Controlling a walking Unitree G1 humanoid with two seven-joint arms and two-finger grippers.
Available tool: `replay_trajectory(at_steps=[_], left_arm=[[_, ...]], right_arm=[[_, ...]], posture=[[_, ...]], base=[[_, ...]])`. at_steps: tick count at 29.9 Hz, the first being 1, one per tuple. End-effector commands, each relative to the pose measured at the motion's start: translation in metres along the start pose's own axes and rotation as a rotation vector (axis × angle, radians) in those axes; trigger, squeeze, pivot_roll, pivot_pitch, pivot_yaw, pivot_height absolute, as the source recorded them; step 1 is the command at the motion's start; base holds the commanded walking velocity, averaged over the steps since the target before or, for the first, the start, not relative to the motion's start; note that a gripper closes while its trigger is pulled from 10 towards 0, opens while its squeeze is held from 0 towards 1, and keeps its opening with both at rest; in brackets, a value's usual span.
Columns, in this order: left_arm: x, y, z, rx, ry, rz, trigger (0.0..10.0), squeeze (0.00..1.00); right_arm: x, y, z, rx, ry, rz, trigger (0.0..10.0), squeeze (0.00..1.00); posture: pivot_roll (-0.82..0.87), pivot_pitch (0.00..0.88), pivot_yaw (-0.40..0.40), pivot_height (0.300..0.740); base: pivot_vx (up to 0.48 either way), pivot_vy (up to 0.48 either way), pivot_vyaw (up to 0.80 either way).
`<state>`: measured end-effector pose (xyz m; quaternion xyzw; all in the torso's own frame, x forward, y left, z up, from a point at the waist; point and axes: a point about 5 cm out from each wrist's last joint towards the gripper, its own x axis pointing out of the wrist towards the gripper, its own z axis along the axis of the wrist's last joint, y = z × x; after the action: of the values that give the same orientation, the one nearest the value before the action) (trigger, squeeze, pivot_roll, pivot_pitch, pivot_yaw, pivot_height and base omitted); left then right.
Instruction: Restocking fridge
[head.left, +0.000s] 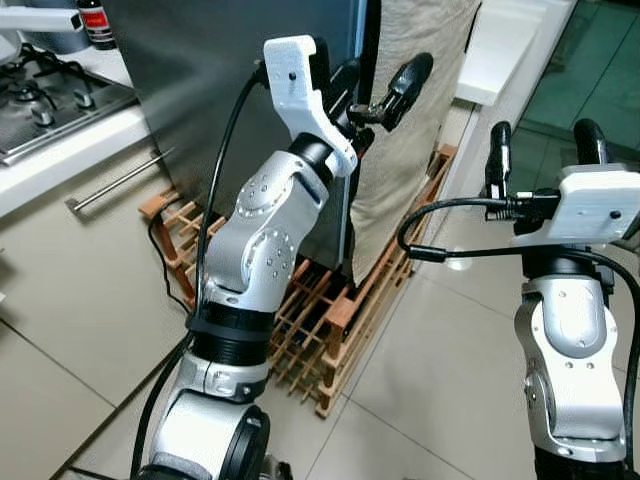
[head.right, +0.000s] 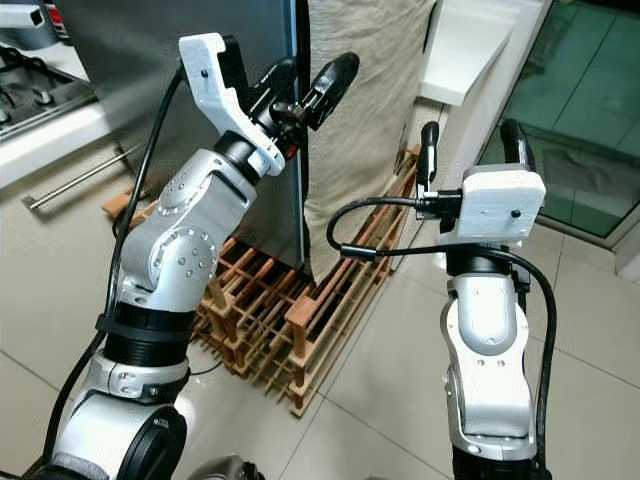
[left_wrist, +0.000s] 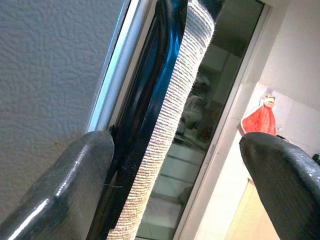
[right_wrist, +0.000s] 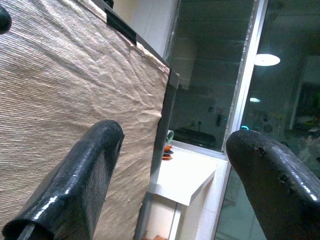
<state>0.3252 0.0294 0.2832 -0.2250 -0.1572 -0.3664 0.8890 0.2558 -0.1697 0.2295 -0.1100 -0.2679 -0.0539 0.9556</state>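
Observation:
The grey fridge (head.left: 220, 80) stands ahead with its door shut, and a beige cloth (head.left: 410, 150) hangs down its front. My left gripper (head.left: 382, 80) is raised to the fridge's front corner and is open. In the left wrist view its fingers (left_wrist: 75, 185) straddle the black door edge (left_wrist: 150, 100) and the edge of the cloth (left_wrist: 185, 100). My right gripper (head.left: 544, 135) is held up to the right of the cloth, apart from it, open and holding nothing. The right wrist view looks past the open gripper (right_wrist: 174, 137) at the cloth (right_wrist: 75, 75).
A wooden rack (head.left: 350, 310) lies on the tiled floor at the fridge's foot. A counter with a gas hob (head.left: 50, 100) and a drawer handle (head.left: 115, 180) is on the left. A white shelf (head.left: 500, 50) and a glass door (head.left: 590, 60) are at the right.

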Motion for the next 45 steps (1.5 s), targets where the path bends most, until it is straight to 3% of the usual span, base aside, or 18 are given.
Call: replay_trajectory(at_steps=[1,12,14,20,22,25,26,31,35,39,40,43,45], left_arm=[[0.015,-0.059,-0.007,-0.143,-0.029,-0.254,10.0,0.0],[0.014,-0.06,-0.004,-0.182,-0.035,-0.286,10.0,0.0],[0.014,-0.043,-0.007,-0.09,-0.015,-0.162,10.0,0.0],[0.011,-0.027,-0.003,-0.071,-0.03,-0.084,10.0,0.0],[0.003,-0.018,0.003,-0.084,-0.039,-0.059,10.0,0.0],[-0.001,-0.017,0.008,-0.116,-0.048,-0.067,10.0,0.0],[-0.008,-0.018,0.015,-0.186,-0.041,-0.109,10.0,0.0],[-0.023,-0.009,0.028,-0.199,-0.038,-0.126,10.0,0.0],[-0.052,0.019,0.047,-0.21,-0.008,-0.076,10.0,0.0],[-0.066,0.027,0.055,-0.187,0.006,-0.053,10.0,0.0],[-0.077,0.04,0.059,-0.144,0.024,0.023,10.0,0.0],[-0.086,0.074,0.061,-0.066,0.004,0.282,10.0,0.0],[-0.092,0.097,0.059,0.035,0.015,0.477,10.0,0.0]], right_arm=[[0.002,0.0,0.001,0.0,-0.009,-0.009,10.0,0.0],[0.002,-0.002,0.001,-0.005,-0.009,-0.016,10.0,0.0],[0.001,-0.002,0.0,-0.006,-0.006,-0.016,10.0,0.0],[0.001,-0.002,0.0,-0.004,-0.004,-0.01,10.0,0.0],[0.001,-0.002,0.0,-0.006,-0.002,-0.008,10.0,0.0],[0.001,-0.003,0.0,-0.007,-0.002,-0.008,10.0,0.0],[-0.001,-0.004,-0.001,-0.011,0.002,-0.007,10.0,0.0],[-0.007,-0.007,-0.004,-0.019,0.02,0.0,10.0,0.0],[-0.029,-0.01,-0.013,-0.032,0.091,0.031,10.0,0.0],[-0.049,-0.012,-0.021,-0.035,0.147,0.056,10.0,0.0],[-0.058,-0.01,-0.027,-0.035,0.181,0.084,10.0,0.0],[-0.054,-0.001,-0.037,0.038,0.221,0.134,10.0,0.0],[-0.047,0.01,-0.041,0.093,0.234,0.189,10.0,0.0]], posture=[[-0.22,0.0,0.062,0.711],[-0.23,0.0,0.063,0.711],[-0.22,0.0,0.057,0.711],[-0.22,0.0,0.048,0.711],[-0.22,0.0,0.046,0.711],[-0.22,0.0,0.045,0.711],[-0.22,0.0,0.045,0.711],[-0.21,0.0,0.041,0.711],[-0.18,0.0,0.029,0.711],[-0.17,0.0,0.024,0.711],[-0.16,0.0,0.024,0.711],[-0.15,0.0,0.026,0.711],[-0.15,0.0,0.026,0.711]], base=[[0.0,0.0,0.0],[0.0,0.0,0.0],[0.0,0.0,0.0],[0.0,0.0,0.0],[0.0,0.0,0.0],[0.0,0.0,0.0],[0.0,0.0,0.0],[0.0,0.0,0.0],[0.0,0.0,0.0],[0.0,0.0,0.0],[0.0,0.0,0.0],[0.0,0.0,0.0],[0.0,0.0,0.0]])
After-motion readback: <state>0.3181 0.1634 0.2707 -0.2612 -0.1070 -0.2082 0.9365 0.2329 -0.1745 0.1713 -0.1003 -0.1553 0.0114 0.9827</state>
